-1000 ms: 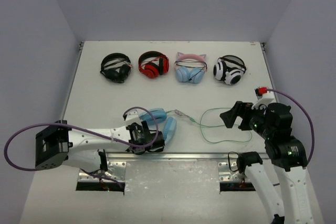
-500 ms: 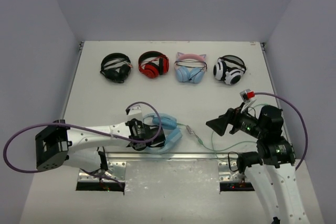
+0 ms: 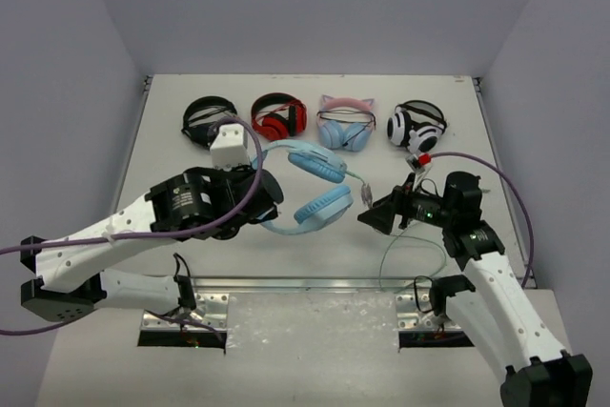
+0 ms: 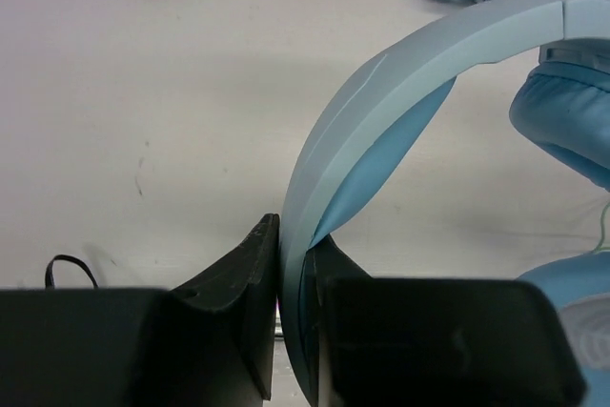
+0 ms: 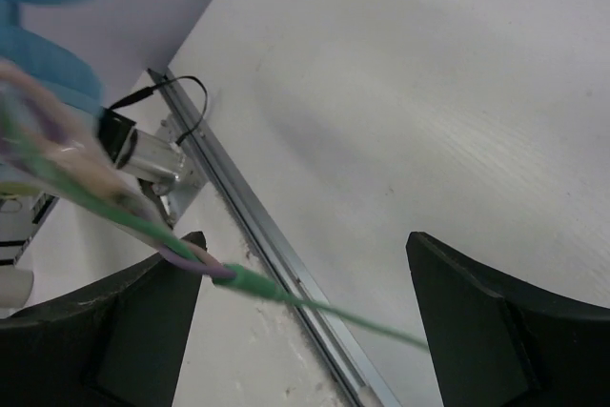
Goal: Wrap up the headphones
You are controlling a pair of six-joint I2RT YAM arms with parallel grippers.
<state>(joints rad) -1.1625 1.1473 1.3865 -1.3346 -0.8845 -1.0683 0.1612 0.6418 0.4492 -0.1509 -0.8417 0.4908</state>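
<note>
Apparently plain headphones in left pincer.

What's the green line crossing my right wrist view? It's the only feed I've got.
Observer: That's the thin pale-green cable of the plain light-blue over-ear headphones. The top view shows it running from the earcups to the right jaws.
Operator: Headphones loose?
Observer: No. The left wrist view shows the left jaws shut on the all-blue headband.
Operator: Any slack?
Observer: Yes. In the top view, a loose loop of cable lies toward the near edge of the white table.
</note>
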